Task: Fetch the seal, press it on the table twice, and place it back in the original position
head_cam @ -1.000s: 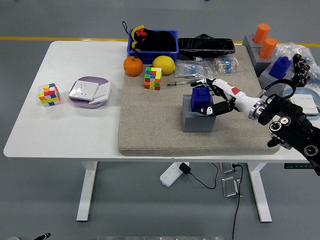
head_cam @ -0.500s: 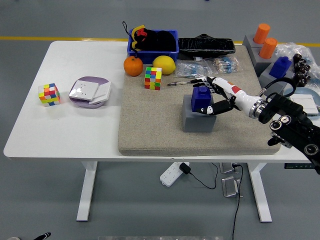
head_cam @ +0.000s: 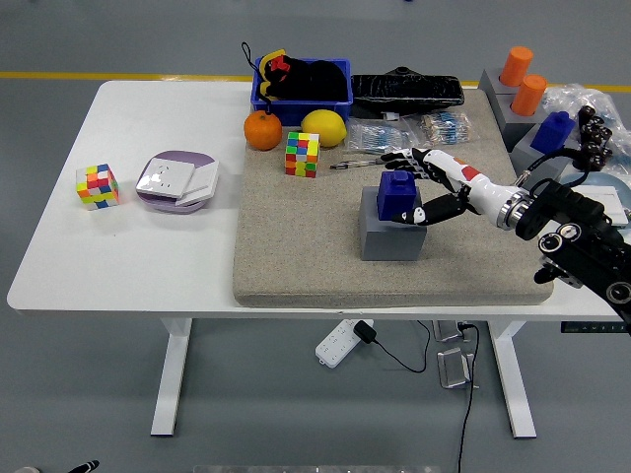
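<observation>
1. Blue and blocky, the seal [head_cam: 398, 194] stands upright on its grey base block [head_cam: 392, 236] near the middle of a tan felt mat [head_cam: 296, 256] that covers the right part of the white bench [head_cam: 128, 256], in the head view.
2. Reaching in from the right, the robot's black arm ends in a white, red and black right hand [head_cam: 426, 187] at the seal's right side; its upper fingers [head_cam: 402, 158] are spread above and behind the seal's top, while the thumb lies against the seal's lower right corner. The hand is not closed around the seal, and whether the upper fingers touch it cannot be told.
3. Behind the seal on the mat lie a pen [head_cam: 353, 165], bagged small parts [head_cam: 380, 137] and a second bag [head_cam: 446, 126] further right.
4. A multicoloured puzzle cube [head_cam: 302, 154] sits at the mat's far left, with an orange [head_cam: 262, 130] and a lemon [head_cam: 322, 127] just behind it.
5. At the bench's far edge a blue bin [head_cam: 301, 99] holds black items, beside a black tray [head_cam: 406, 91].
6. Off the mat to the left rest a second puzzle cube [head_cam: 97, 186] and a lilac plate with two flat white boxes on it, close together.
7. At the far right stand two orange seals [head_cam: 523, 79] on a grey block, another blue seal [head_cam: 552, 131] nearer, and clear plastic wrapping [head_cam: 582, 99].
8. Below the bench, a white power strip [head_cam: 335, 346] and cables hang.
</observation>
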Controlling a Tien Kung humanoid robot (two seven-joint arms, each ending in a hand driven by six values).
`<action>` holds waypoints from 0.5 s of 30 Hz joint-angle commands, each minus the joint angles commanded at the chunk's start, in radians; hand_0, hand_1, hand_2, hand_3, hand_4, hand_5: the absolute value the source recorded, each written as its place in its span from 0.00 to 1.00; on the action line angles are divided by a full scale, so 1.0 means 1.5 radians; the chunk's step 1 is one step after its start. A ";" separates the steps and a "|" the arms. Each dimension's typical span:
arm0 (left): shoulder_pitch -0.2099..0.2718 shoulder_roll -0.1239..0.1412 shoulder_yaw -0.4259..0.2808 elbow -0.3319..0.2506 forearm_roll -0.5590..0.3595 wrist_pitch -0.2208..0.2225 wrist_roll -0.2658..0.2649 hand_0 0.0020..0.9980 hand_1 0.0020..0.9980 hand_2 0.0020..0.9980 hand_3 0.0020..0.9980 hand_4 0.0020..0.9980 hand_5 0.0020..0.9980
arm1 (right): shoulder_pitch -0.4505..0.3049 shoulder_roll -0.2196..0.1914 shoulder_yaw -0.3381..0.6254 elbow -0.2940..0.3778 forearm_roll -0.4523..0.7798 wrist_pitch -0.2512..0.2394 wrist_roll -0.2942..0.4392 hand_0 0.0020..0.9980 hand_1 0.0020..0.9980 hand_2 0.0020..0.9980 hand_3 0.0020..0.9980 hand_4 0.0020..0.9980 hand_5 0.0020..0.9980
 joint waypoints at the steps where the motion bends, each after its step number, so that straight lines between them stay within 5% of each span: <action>1: 0.000 0.000 0.000 0.000 0.000 0.000 0.000 0.83 0.82 0.79 0.82 0.75 0.42 | 0.000 -0.004 0.006 0.001 -0.010 0.009 -0.006 1.00 0.98 0.98 1.00 1.00 0.20; 6: -0.001 0.003 0.000 0.000 0.001 0.000 0.000 0.83 0.82 0.79 0.82 0.75 0.42 | -0.008 -0.029 0.040 0.014 -0.052 0.050 -0.033 1.00 0.98 0.98 1.00 1.00 0.20; 7: -0.001 0.003 -0.002 0.000 0.002 0.000 0.000 0.83 0.82 0.79 0.82 0.75 0.42 | -0.013 -0.036 0.051 0.019 -0.059 0.056 -0.039 1.00 1.00 1.00 1.00 1.00 0.30; 15: 0.001 0.004 -0.002 0.000 0.002 0.001 0.000 0.83 0.82 0.79 0.82 0.75 0.42 | -0.069 -0.085 0.141 0.041 -0.082 0.062 -0.051 1.00 1.00 1.00 1.00 1.00 0.37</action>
